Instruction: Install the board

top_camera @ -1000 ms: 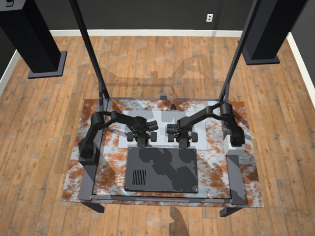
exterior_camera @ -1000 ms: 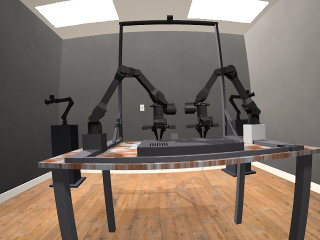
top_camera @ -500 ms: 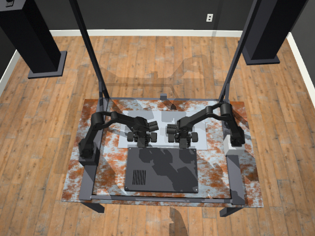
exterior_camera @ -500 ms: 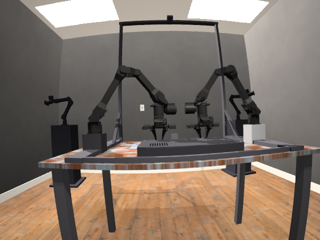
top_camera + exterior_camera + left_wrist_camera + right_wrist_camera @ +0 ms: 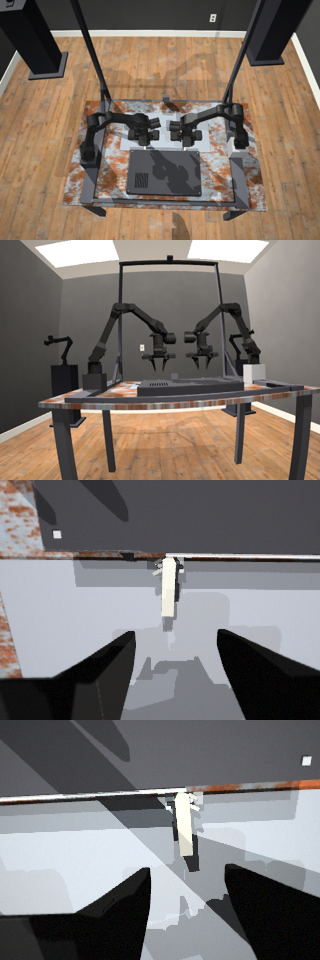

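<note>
Both arms arch inward, each pincer (image 5: 144, 147) (image 5: 159, 370) (image 5: 176, 632) (image 5: 184, 147) (image 5: 202, 368) (image 5: 187, 867) pointing down, fingers apart; wrists look roughly level, though partly hidden.
</note>
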Robot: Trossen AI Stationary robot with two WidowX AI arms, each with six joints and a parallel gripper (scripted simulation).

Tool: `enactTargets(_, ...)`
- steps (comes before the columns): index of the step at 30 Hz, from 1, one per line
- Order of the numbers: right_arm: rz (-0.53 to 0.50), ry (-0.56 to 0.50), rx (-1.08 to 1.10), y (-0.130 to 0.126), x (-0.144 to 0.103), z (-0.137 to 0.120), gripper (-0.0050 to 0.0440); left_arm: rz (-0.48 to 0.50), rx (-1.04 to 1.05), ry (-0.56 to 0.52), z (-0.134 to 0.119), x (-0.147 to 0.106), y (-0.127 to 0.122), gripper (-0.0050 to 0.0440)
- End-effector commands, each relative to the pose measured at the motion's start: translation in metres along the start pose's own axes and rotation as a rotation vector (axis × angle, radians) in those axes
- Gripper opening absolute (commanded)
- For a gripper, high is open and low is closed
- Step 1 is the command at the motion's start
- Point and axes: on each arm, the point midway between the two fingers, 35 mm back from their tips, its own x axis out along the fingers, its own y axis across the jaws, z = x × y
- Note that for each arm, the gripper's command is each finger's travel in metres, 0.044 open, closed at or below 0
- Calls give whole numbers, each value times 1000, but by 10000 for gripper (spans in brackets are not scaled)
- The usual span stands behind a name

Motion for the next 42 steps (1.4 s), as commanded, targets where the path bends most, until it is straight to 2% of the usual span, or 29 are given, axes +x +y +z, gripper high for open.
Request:
enactTargets(1, 60, 15, -48, 5, -18, 1, 199, -20, 42, -10, -1, -9, 1, 298)
enactTargets(7, 223, 39, -304, 9, -44, 8, 199, -77, 327, -60, -1, -15, 6, 440)
enactTargets(13, 392, 8, -553, 11, -71, 17, 199, -126, 613, -111, 0, -18, 12, 440)
enactTargets(15, 392, 8, -553, 11, -71, 17, 199, -126, 613, -111, 0, -18, 12, 440)
enactTargets(22, 585, -98, -834, 10, -102, 28, 199, -182, 927, -164, 3, -22, 19, 440)
enactTargets(30, 782, -302, -1136, 2, -136, 41, 199, -244, 1279, -223, 6, -27, 27, 440)
enactTargets(32, 782, -302, -1136, 2, -136, 41, 199, -244, 1279, -223, 6, -27, 27, 440)
enactTargets(42, 949, -663, -1450, -14, -175, 57, 199, -295, 1575, -276, 9, -30, 33, 440)
